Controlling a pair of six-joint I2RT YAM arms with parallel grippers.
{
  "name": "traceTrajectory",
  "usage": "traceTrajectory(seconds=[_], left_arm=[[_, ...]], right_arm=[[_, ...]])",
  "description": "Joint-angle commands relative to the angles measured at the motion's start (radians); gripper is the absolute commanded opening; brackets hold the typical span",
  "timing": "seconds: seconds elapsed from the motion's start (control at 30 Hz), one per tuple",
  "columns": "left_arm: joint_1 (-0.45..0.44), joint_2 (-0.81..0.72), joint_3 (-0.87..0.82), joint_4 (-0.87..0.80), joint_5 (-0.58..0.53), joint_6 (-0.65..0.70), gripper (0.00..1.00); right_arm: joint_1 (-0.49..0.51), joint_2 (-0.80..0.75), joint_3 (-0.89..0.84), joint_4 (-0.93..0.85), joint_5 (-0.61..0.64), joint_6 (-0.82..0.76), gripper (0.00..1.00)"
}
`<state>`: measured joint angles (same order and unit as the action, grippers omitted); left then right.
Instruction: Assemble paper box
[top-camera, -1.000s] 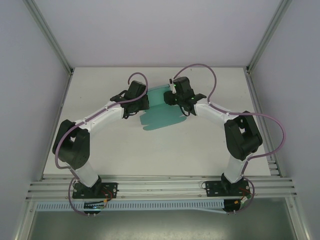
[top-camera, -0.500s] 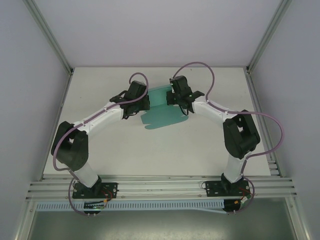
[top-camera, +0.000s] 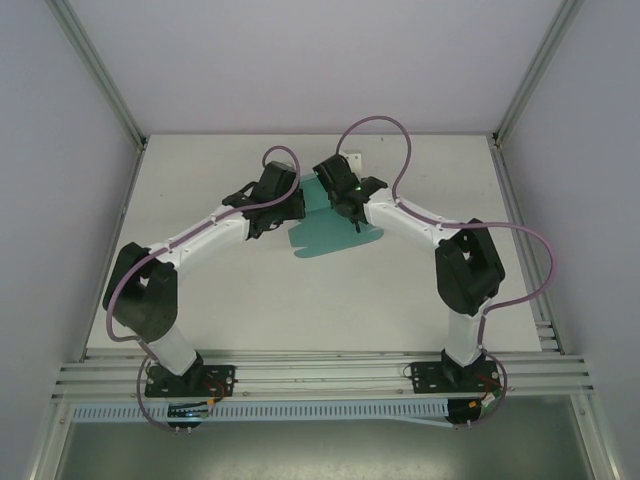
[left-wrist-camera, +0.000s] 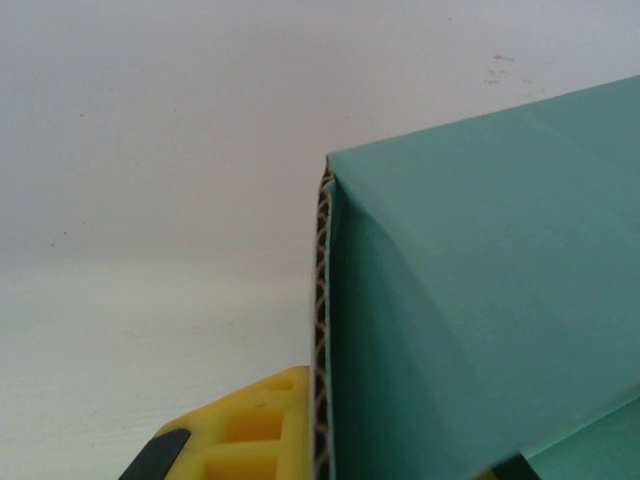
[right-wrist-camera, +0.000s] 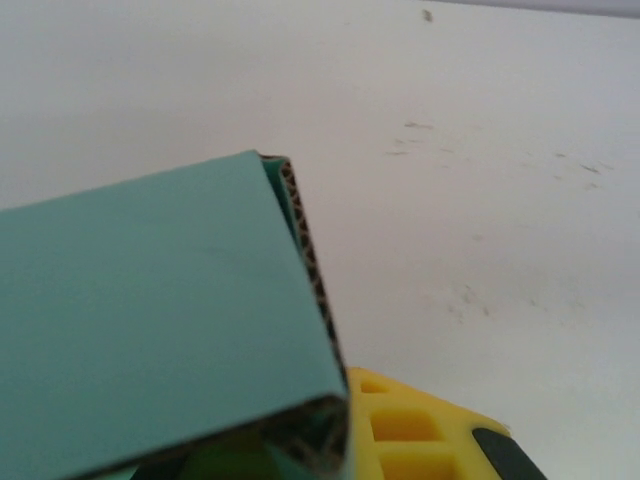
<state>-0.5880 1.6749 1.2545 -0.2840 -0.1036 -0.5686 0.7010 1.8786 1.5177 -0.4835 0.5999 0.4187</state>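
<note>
**Location.** In the overhead view the paper box (top-camera: 335, 232) lies on the white table (top-camera: 250, 300), off centre toward 12 o'clock. It is partly folded, and its rounded flaps extend flat toward 6 o'clock.

**Grippers.**
- The left gripper (top-camera: 292, 205) is at the box's 10 o'clock edge.
- The right gripper (top-camera: 338, 200) is at the box's 2 o'clock edge.
- Both sets of jaws are closed down to the thickness of the board.
- In the left wrist view a teal panel (left-wrist-camera: 480, 300) stands upright, with its fluted edge (left-wrist-camera: 322, 330) passing beside the yellow finger (left-wrist-camera: 250, 435). This reads as a pinch on the panel.
- In the right wrist view a folded panel (right-wrist-camera: 150, 300) sits against the yellow finger (right-wrist-camera: 420, 435). This is also judged to be gripped.

**Handling.**
- The exposed flutes show thin corrugated board, not plain paper.
- Expect it to be very light.
- Expect it to be stiff within each panel and to hinge readily only at the creases.
- The smooth teal face is likely to slip under a weak pinch, while a hard pinch can crush the flutes.

**Where to grip.** Take hold at a panel edge, close to a crease. A grip on a flap tip would let the board bow.
</note>
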Motion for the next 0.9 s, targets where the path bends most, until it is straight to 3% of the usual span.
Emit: traceTrajectory(seconds=[0.0, 0.17, 0.27, 0.33, 0.43, 0.6, 0.67, 0.87], left_arm=[[0.027, -0.037, -0.002, -0.087, -0.064, -0.04, 0.0], [0.003, -0.02, -0.012, -0.063, -0.015, -0.063, 0.0], [-0.004, -0.005, 0.0, -0.079, -0.026, -0.063, 0.0], [-0.004, -0.003, 0.0, -0.083, -0.034, -0.058, 0.0], [-0.004, -0.004, 0.009, -0.095, -0.057, -0.047, 0.0], [-0.004, 0.0, 0.013, -0.096, -0.069, -0.044, 0.0], [-0.004, 0.01, 0.023, -0.105, -0.06, -0.046, 0.0], [-0.003, 0.011, 0.027, -0.105, -0.054, -0.054, 0.0]], right_arm=[[-0.111, 0.015, -0.018, -0.097, 0.264, 0.224, 0.0], [-0.121, 0.05, 0.057, -0.163, 0.269, 0.312, 0.0], [-0.127, 0.037, 0.039, -0.114, 0.219, 0.308, 0.0], [-0.119, 0.025, 0.0, -0.005, 0.197, 0.178, 0.0], [-0.105, 0.022, -0.061, 0.165, 0.109, -0.136, 0.0], [-0.082, 0.006, -0.183, 0.33, -0.047, -0.587, 0.0], [-0.055, -0.008, -0.236, 0.389, -0.043, -0.752, 0.0], [-0.022, 0.011, -0.248, 0.445, 0.09, -0.855, 0.0]])
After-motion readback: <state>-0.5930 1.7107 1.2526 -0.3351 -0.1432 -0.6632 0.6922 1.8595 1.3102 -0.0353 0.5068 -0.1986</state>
